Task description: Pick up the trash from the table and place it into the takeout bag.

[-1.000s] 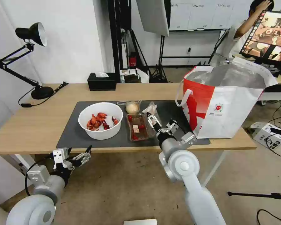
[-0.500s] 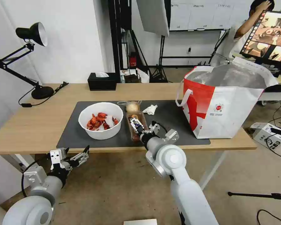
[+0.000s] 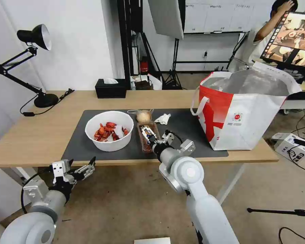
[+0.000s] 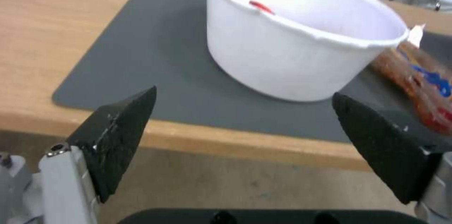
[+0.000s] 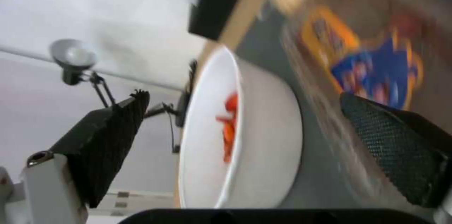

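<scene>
Head view gives me the long light-wood table [image 3: 37, 135] with the dark grey mat [image 3: 189, 128] across its middle. On the mat, from my left, I see the white bowl [image 3: 109, 130] of red crayfish shells, then the clear plastic tray [image 3: 146, 140] just beside it, with the wrapped beige ball [image 3: 143, 116] at the tray's far end and the crumpled tissue [image 3: 163, 118] a little to the right of that. None of the trash is in the takeout bag [image 3: 242, 108], which stands upright and open at the right end of the table, its foil lining showing.

My right gripper [image 3: 147, 131] is over the tray, between the bowl and the tissue. From the right wrist view its fingers [image 5: 395, 146] are spread wide with nothing between them; the bowl [image 5: 263, 139] sits just beside the blurred tray [image 5: 367, 54] in that picture, and I cannot tell whether either finger touches the tray.

My left gripper [image 3: 76, 169] is held a little above table height, in front of the table's near edge, off to the left. Left wrist view shows its fingers [image 4: 118, 132] wide apart and empty, with the bowl [image 4: 292, 58] resting on the mat [image 4: 155, 61] beyond the table edge
</scene>
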You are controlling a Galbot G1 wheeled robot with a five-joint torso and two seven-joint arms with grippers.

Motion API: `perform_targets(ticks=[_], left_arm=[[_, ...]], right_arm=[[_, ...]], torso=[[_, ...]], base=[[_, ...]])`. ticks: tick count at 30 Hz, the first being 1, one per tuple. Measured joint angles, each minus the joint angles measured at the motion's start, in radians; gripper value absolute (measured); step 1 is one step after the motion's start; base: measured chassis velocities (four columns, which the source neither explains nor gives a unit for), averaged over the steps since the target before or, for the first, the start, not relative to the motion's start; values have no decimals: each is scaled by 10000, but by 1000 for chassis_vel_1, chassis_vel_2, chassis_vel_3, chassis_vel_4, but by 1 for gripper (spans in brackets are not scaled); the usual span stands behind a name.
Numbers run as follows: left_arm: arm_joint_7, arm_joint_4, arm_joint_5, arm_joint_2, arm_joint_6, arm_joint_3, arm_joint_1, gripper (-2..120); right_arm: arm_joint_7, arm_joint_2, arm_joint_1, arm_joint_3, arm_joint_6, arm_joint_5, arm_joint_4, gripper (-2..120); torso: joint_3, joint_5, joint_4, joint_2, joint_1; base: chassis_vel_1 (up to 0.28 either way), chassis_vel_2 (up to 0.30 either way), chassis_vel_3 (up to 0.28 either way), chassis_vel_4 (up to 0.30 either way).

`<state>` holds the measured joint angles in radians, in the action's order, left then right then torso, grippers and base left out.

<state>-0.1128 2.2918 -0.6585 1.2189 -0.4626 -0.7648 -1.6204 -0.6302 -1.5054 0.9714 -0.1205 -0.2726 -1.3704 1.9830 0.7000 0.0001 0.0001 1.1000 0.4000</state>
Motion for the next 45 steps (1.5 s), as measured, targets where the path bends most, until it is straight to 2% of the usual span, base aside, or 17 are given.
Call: perform_targets(ticks=[2, 3, 6, 7, 10, 15, 16, 19, 22, 23, 26, 27, 30, 34, 39, 41, 45], left_arm=[[17, 0, -25, -10, 96, 21, 12, 100], [17, 0, -25, -10, 96, 21, 12, 100], [119, -60, -49, -1, 334, 82, 57, 100], [119, -60, -49, -1, 334, 82, 57, 100], [166, -75, -56, 14, 381, 95, 107, 100], [211, -84, -60, 18, 405, 98, 114, 100], [241, -84, -90, 18, 463, 90, 114, 100], [260, -68, -145, 17, 502, 71, 104, 100], [287, 41, -181, 30, 518, -12, 18, 100], [287, 41, -181, 30, 518, -12, 18, 100], [324, 94, -184, 26, 521, -123, -55, 100], [324, 94, -184, 26, 521, -123, -55, 100], [350, 143, -189, 13, 533, -220, -115, 100], [354, 177, -170, 49, 545, -248, -170, 100], [335, 296, -159, 136, 526, -378, -251, 100], [333, 372, -166, 132, 519, -460, -408, 100], [338, 436, -110, 212, 519, -426, -525, 100]], right_arm=[[677, 549, -120, 25, 6, 1235, 1, 100], [677, 549, -120, 25, 6, 1235, 1, 100], [1994, 1717, -638, 311, 13, 3495, -325, 100], [1994, 1717, -638, 311, 13, 3495, -325, 100], [3605, 2767, -1516, 715, 59, 4974, -935, 100], [4907, 3461, -2801, 1442, 67, 5230, -1718, 97], [5266, 3637, -3515, 1898, 77, 5205, -2242, 92], [5723, 3722, -4472, 2544, 183, 5229, -3205, 86], [7266, 3673, -5824, 3474, 515, 5666, -5167, 68], [7266, 3673, -5824, 3474, 515, 5666, -5167, 68], [8952, 3629, -6522, 3942, 537, 6175, -6484, 53], [8952, 3629, -6522, 3942, 537, 6175, -6484, 53], [10053, 3600, -6780, 4231, 422, 6615, -7198, 38], [10747, 3477, -6815, 4250, 346, 7075, -7669, 24], [10993, 3426, -6781, 4242, 318, 7306, -7870, 10], [11032, 3419, -6732, 4236, 260, 7334, -7926, 0], [10991, 3410, -6671, 4202, 126, 7342, -7995, 0]], torso=[[0, 1, -2, 0, 0], [0, 1, -2, 0, 0], [0, 1, -2, -1, 0], [0, 1, -2, -1, 0], [1, 4, -3, -1, 0], [1, 1, -3, 0, 0], [1, 0, -1, 0, 0], [0, 1, 0, 0, 1], [1, 0, 0, 0, 1], [1, 0, 0, 0, 1], [1, -1, 1, 0, 1], [1, -1, 1, 0, 1], [1, 0, -1, 0, 1], [0, 0, -1, 0, -1], [0, 0, 0, 0, 0], [0, 0, -1, 0, 0], [0, 0, 0, 0, 0]], base=[[0, 0, 0, 0], [0, 0, 0, 0], [0, 0, 0, 0], [0, 0, 0, 0], [0, 0, 0, 0], [0, 0, 0, 0], [0, 0, 0, 0], [0, 0, 0, 0], [0, 0, 0, 0], [0, 0, 0, 0], [0, 0, 0, 0], [0, 0, 0, 0], [0, 0, 0, 0], [0, 0, 0, 0], [0, 0, 0, 0], [0, 0, 0, 0], [0, 0, 0, 0]])
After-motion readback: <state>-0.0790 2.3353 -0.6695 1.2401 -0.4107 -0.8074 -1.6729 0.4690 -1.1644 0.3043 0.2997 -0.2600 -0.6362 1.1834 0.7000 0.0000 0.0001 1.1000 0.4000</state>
